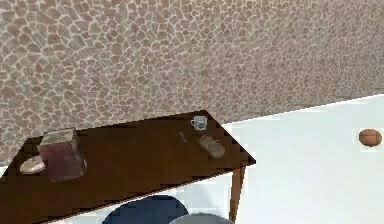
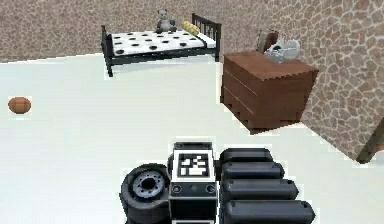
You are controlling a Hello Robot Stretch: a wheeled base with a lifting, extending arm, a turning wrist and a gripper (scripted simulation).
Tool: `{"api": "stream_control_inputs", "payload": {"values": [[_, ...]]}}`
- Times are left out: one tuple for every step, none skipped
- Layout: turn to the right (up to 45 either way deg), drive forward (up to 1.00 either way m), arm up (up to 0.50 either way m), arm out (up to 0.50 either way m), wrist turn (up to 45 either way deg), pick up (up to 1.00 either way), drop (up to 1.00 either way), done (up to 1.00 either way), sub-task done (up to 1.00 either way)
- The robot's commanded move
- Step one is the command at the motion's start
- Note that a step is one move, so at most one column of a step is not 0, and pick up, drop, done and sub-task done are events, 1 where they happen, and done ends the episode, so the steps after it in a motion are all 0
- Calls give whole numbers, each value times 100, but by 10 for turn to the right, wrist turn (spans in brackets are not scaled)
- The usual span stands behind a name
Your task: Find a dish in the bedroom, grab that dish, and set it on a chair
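ok, pale round blob [image 1: 33, 165] (maybe the dish) lies on the dark table [image 1: 140, 165], left end, just beside a brown box [image 1: 62, 152]. gripper [image 2: 147, 190] low near; far end unclear, can't tell if it holds anything.

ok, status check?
Dark hand tucked low, load unclear. Pale round thing, maybe the dish, on dark brown wooden table. Orange ball far right of it.

A pebble-stone wall [image 1: 150, 50] rises behind a dark wooden table [image 1: 140, 160] on a pale floor [image 1: 310, 140]. A black-framed bed [image 2: 150, 42] with what looks like a spotted cover stands against the far wall, with a brown dresser [image 2: 265, 95] near it.
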Motion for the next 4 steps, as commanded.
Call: {"api": "stream_control_inputs", "payload": {"values": [[-390,0,0,0,0,0,0,0,0],[450,0,0,0,0,0,0,0,0],[450,0,0,0,0,0,0,0,0],[420,0,0,0,0,0,0,0,0]]}}
